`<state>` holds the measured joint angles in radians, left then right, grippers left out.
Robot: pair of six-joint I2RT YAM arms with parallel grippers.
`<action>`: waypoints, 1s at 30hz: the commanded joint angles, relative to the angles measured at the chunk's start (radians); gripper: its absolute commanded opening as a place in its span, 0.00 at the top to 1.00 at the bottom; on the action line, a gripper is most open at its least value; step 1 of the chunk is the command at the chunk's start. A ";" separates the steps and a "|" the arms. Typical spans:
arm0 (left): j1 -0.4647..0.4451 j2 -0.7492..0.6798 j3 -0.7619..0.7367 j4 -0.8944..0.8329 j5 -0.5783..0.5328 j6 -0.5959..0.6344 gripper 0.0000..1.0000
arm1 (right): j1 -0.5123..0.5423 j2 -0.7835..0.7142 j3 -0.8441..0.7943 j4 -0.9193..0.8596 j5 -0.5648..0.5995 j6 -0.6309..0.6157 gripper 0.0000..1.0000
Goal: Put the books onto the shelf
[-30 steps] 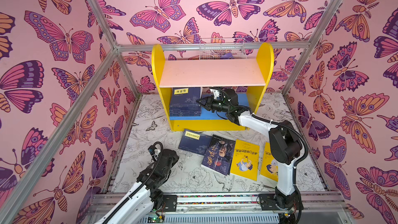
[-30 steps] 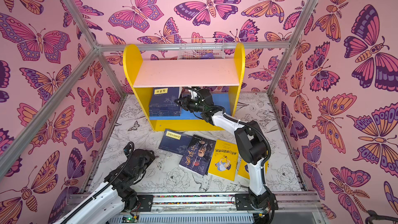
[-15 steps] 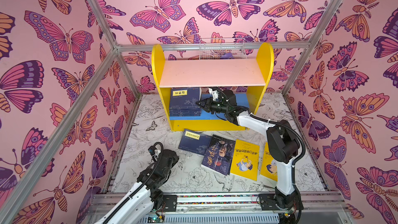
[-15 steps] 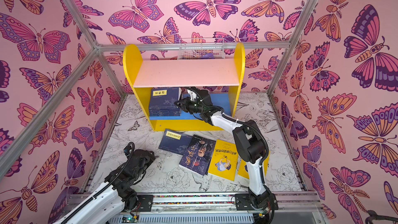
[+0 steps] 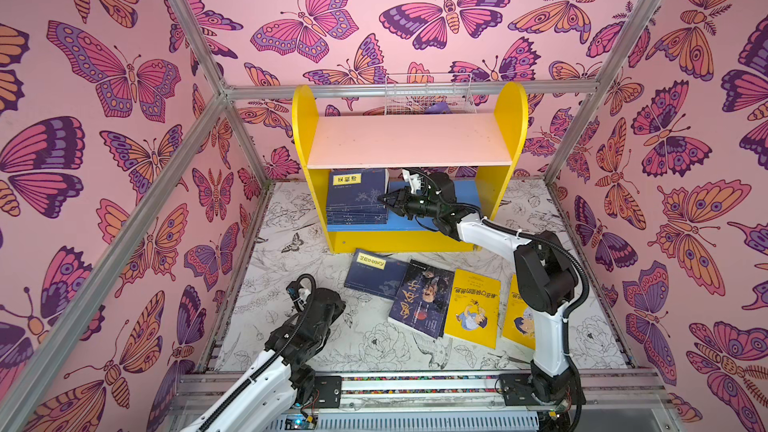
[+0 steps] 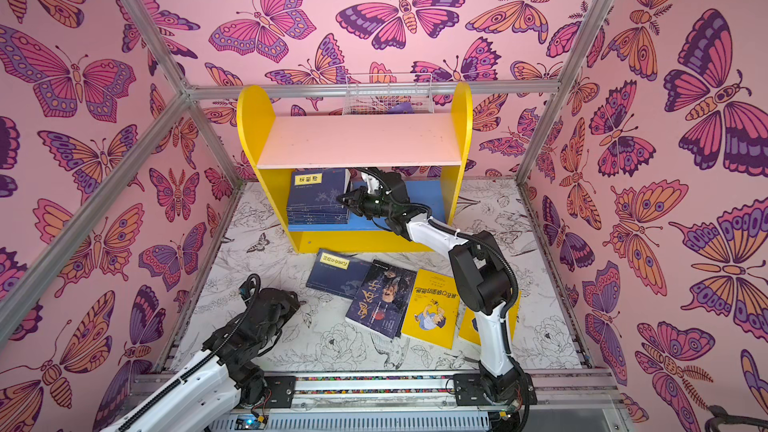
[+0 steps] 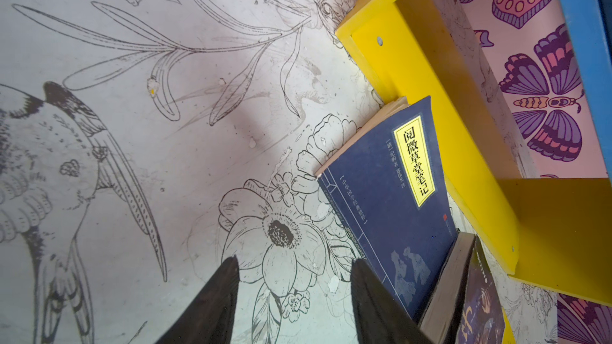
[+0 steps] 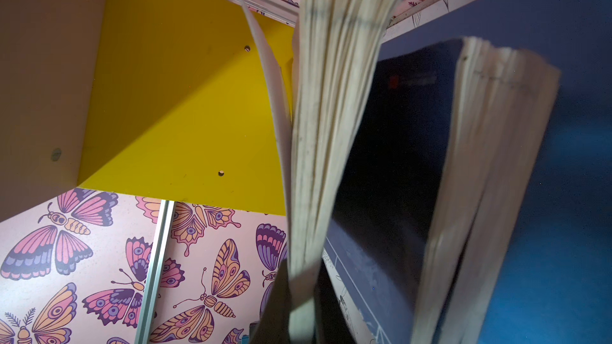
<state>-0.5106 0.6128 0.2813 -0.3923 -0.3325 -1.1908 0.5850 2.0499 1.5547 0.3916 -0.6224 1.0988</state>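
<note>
1. The shelf [image 5: 305, 130] stands at the back of the table [image 5: 332, 347]: yellow round-topped side panels, a pale pink upper board [image 5: 411, 139] and a blue lower board [image 5: 461, 197].
2. On the left end of that blue board, against the left yellow panel, lies a stack of navy books [image 5: 355, 218], flat, in both top views.
3. The right gripper [image 5: 384, 200] reaches in under the pink board from the right, its tips at the stack's right edge.
4. Its jaws are pressed together, pinching the page edge of the top navy book [image 5: 357, 189]. In the right wrist view the pages [image 8: 334, 94] fan out from the fingers [image 8: 278, 306].
5. The left gripper [image 7: 294, 261] hangs low over the table at the front left. Its fingers [image 7: 212, 299] are spread, and only the flower print shows between them.
6. 4 books lie on the table in front of the shelf.
7. The loose navy book [image 5: 376, 274], with its yellow label, lies just beside the shelf's foot and close to 1 left finger, not touching it.
8. Beside it, the dark-cover book [image 5: 422, 299] overlaps its right edge.
9. Then comes the yellow cartoon-cover book [image 5: 473, 307], and a second yellow book [image 5: 517, 322] sits half hidden behind the right arm.
10. A white wire basket [image 5: 428, 93] sits behind the shelf's top.
</note>
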 commanded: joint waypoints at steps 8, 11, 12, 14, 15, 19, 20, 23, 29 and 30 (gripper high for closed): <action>0.003 0.002 -0.017 -0.019 0.004 0.002 0.43 | 0.013 -0.048 -0.036 0.017 -0.016 -0.007 1.00; 0.003 0.004 -0.018 -0.018 0.004 0.000 0.43 | 0.013 -0.046 -0.035 0.017 -0.015 -0.007 1.00; 0.003 0.005 -0.021 -0.017 0.003 0.000 0.43 | 0.013 -0.047 -0.036 0.017 -0.016 -0.007 1.00; 0.003 0.007 -0.016 -0.017 0.005 0.000 0.43 | 0.012 -0.048 -0.043 0.024 -0.016 -0.003 1.00; 0.003 0.008 -0.020 -0.017 0.004 0.000 0.43 | 0.012 -0.049 -0.045 0.023 -0.015 -0.001 1.00; 0.003 0.008 -0.024 -0.015 0.006 -0.003 0.43 | 0.009 -0.052 -0.056 0.037 -0.016 0.012 1.00; 0.003 0.008 -0.022 -0.015 0.006 -0.003 0.43 | 0.005 -0.054 -0.063 0.054 -0.016 0.020 1.00; 0.003 0.011 -0.023 -0.010 0.006 -0.003 0.43 | -0.001 -0.058 -0.075 0.066 -0.045 0.029 1.00; 0.003 0.022 -0.022 -0.001 0.009 -0.004 0.43 | -0.002 -0.059 -0.072 0.049 -0.041 0.017 1.00; 0.003 0.025 -0.022 0.002 0.009 -0.003 0.43 | -0.002 -0.058 -0.068 0.037 -0.038 0.012 1.00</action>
<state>-0.5110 0.6323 0.2760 -0.3908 -0.3294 -1.1912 0.5846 2.0323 1.4834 0.4297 -0.6506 1.1225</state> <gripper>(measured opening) 0.569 0.121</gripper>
